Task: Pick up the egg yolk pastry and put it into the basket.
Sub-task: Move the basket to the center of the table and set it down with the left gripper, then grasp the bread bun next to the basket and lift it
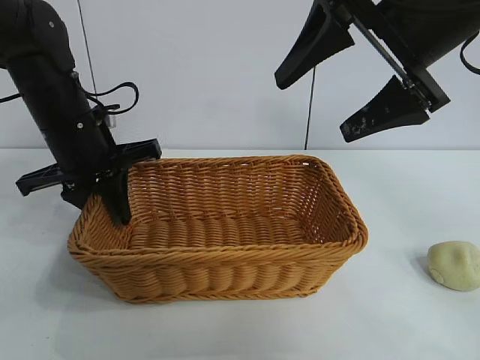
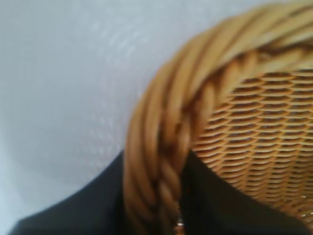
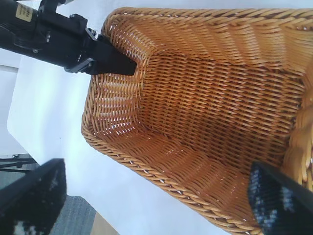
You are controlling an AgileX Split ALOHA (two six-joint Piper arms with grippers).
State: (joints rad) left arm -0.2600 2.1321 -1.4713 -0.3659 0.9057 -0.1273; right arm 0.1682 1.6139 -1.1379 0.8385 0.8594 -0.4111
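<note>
Pastry (image 1: 454, 265) on the table (image 1: 390, 322), well to the right of the basket (image 1: 225, 259) and apart from it. Left gripper (image 1: 112, 196) straddling the basket's left rim, jaws closed, one finger inside, gripping the rim. Right gripper (image 1: 345, 82) high above the basket, jaws wide apart and empty.

One woven basket (image 1: 225, 232) sits at the centre of a white worktop (image 1: 390, 315), with one egg yolk pastry (image 1: 454, 265) at its four o'clock. Two black tools appear: left tool (image 1: 105, 196), right tool (image 1: 349, 82).
</note>
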